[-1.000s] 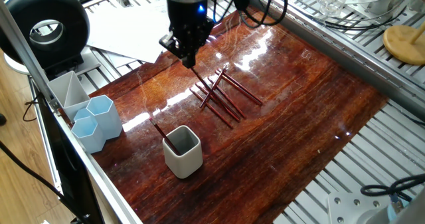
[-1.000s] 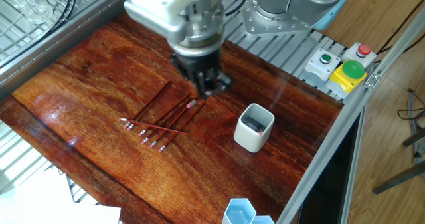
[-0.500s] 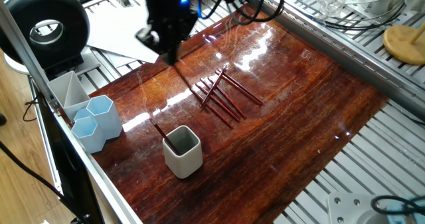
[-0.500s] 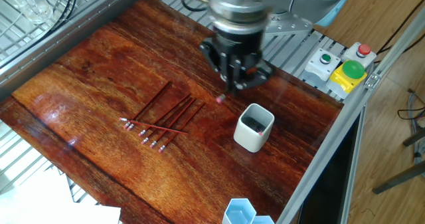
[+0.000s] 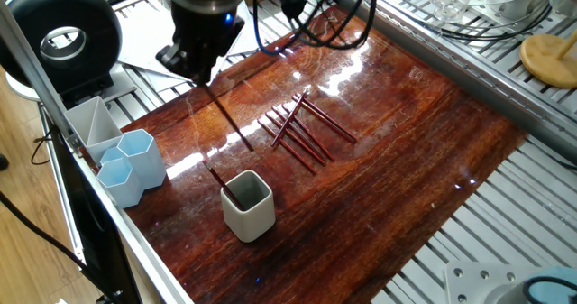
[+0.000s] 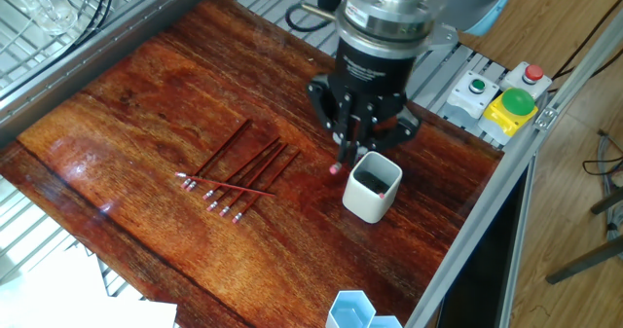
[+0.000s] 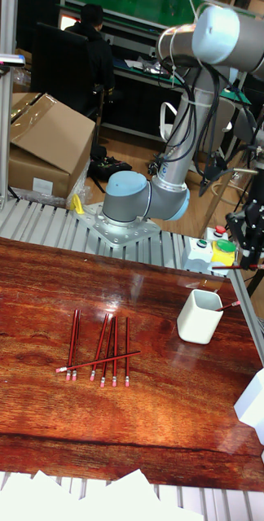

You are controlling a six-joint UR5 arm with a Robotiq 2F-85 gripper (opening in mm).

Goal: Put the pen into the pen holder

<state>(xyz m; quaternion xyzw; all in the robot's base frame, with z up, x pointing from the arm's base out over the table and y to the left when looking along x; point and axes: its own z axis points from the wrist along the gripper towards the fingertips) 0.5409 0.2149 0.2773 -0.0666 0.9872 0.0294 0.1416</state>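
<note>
your pincer (image 6: 352, 151) is clenched on the pen (image 5: 227, 122) above the desk (image 5: 397, 151) beside the pen holder (image 6: 373, 186), and the tall fixed view shows another pen (image 7: 231, 306) already poking from it.

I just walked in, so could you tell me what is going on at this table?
The gripper holds a pen and is carrying it toward the off-white pen holder, which already has a pen leaning out of it. More pens lie in a loose cluster on the wooden board.

Nine pens (image 7: 101, 364), one pen holder (image 7: 199, 316)
</note>
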